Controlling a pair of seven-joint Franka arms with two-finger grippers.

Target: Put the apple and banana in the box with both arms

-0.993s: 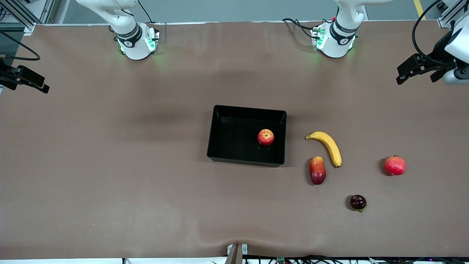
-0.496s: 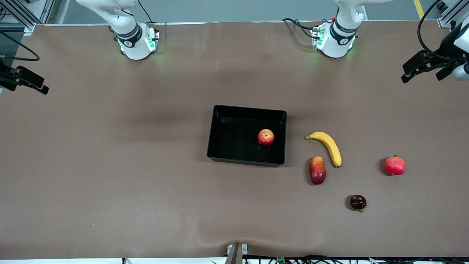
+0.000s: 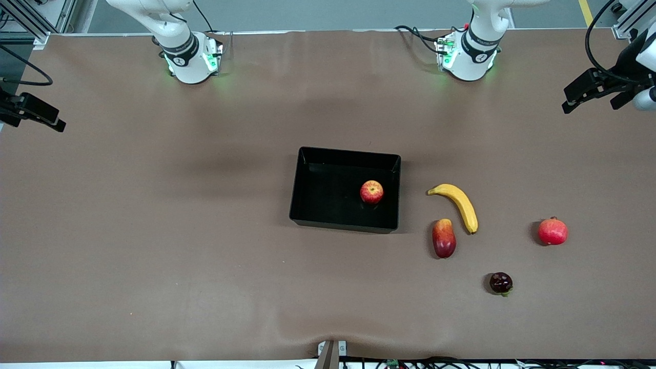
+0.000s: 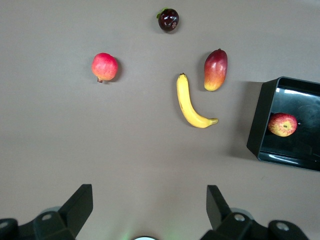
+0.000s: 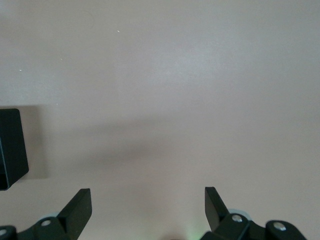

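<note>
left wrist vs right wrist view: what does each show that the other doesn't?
Only the left wrist view: the banana on the table, the apple inside the box, a red-and-yellow mango-like fruit beside the banana, a pinkish-red round fruit, a dark purple fruit, and the open left end effector.

Only the right wrist view: the open right end effector over bare table, no fruit.

Both: the black box, just a corner of it in the right wrist view, and the brown table surface.

black box [image 3: 344, 225], red-yellow apple [image 3: 371, 192], yellow banana [image 3: 458, 205], brown table [image 3: 154, 230].
</note>
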